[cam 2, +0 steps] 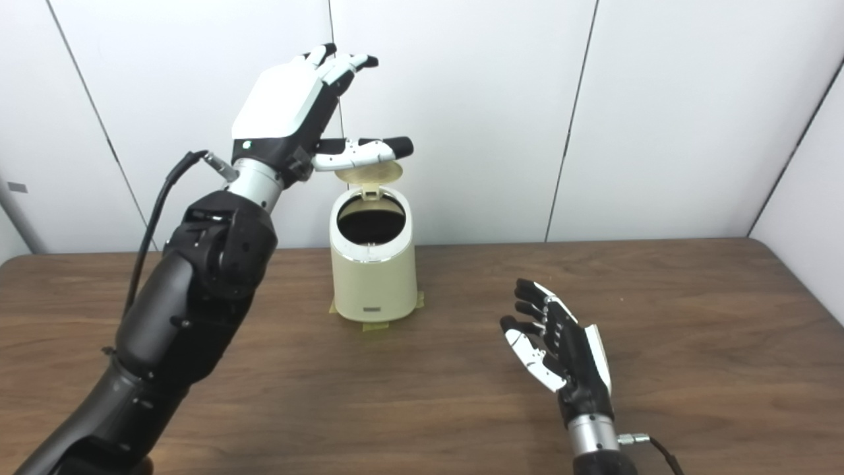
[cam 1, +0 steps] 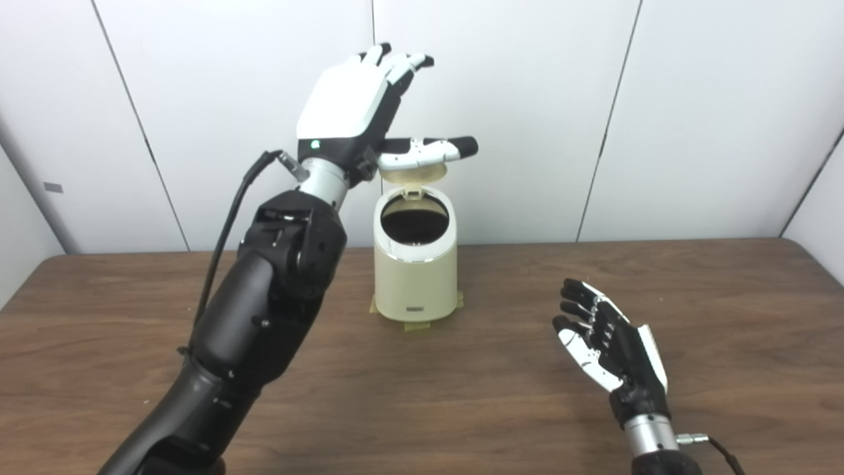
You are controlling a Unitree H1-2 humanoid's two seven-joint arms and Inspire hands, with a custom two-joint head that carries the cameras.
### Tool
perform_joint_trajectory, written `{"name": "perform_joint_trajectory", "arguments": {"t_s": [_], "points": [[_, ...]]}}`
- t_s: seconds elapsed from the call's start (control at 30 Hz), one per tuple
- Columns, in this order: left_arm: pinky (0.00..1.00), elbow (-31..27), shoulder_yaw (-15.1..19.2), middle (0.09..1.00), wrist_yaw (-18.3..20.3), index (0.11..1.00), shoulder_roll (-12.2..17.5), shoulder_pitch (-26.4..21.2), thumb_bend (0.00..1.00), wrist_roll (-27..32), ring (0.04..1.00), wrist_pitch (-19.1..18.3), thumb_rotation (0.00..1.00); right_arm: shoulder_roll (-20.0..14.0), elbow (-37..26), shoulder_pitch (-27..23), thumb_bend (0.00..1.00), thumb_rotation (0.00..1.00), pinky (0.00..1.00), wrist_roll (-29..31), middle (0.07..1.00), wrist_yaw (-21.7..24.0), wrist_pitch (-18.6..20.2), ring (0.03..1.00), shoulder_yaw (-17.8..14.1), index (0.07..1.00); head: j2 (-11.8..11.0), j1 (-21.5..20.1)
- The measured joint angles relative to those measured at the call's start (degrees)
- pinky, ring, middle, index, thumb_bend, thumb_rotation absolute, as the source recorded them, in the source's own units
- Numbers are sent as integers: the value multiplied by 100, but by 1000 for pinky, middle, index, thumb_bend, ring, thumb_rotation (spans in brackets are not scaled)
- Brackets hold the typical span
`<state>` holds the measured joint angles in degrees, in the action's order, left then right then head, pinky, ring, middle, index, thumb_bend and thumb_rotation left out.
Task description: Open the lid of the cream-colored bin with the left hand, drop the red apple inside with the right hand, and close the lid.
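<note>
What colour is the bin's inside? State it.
Dark brown to black inside the bin, best in the left eye view.

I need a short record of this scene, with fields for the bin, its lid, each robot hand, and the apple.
bin: cream-colored round plastic bin, upright on brown wooden table
lid: cream round lid, raised, opening exposed
left robot hand: left robot hand open, above the lid, thumb over it
right robot hand: right robot hand open, empty, low over the table, right of the bin
apple: not visible

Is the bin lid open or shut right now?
Open: the lid is tipped up behind the cream-colored bin, under the left hand; the dark opening shows.
</note>
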<state>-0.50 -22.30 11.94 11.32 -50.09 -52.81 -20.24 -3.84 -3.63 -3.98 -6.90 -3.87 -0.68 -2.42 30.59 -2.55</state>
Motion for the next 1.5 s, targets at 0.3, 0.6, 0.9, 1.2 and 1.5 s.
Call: {"name": "perform_joint_trajectory", "arguments": {"t_s": [0.3, 0.6, 0.9, 1.2, 1.5], "points": [[1000, 962, -294, 899, 404, 885, -29, -166, 1000, -418, 1000, -134, 964, -6, 0, 1, 150, 425, 721, 40, 842, 89, 3, 827, 20, 814, -18, -35], [1000, 1172, -335, 887, 480, 863, -44, -184, 1000, -536, 1000, -229, 950, -8, -12, 1, 139, 448, 714, -15, 828, 106, 36, 817, 58, 804, -18, -44], [1000, 1223, -389, 868, 536, 848, -61, -120, 1000, -544, 1000, -335, 983, -8, -19, 1, 143, 403, 719, 6, 825, 106, 37, 820, 58, 800, -18, -62], [1000, 439, -378, 884, 803, 849, 3, 268, 1000, -499, 1000, -270, 985, -14, -29, 1, 140, 425, 712, 19, 825, 127, 41, 817, 57, 801, 0, -62], [1000, 118, -387, 864, 870, 840, -8, 626, 1000, -528, 1000, -200, 958, -14, -75, 3, 146, 431, 715, 18, 831, 140, 89, 823, 55, 807, 35, -70]]}}
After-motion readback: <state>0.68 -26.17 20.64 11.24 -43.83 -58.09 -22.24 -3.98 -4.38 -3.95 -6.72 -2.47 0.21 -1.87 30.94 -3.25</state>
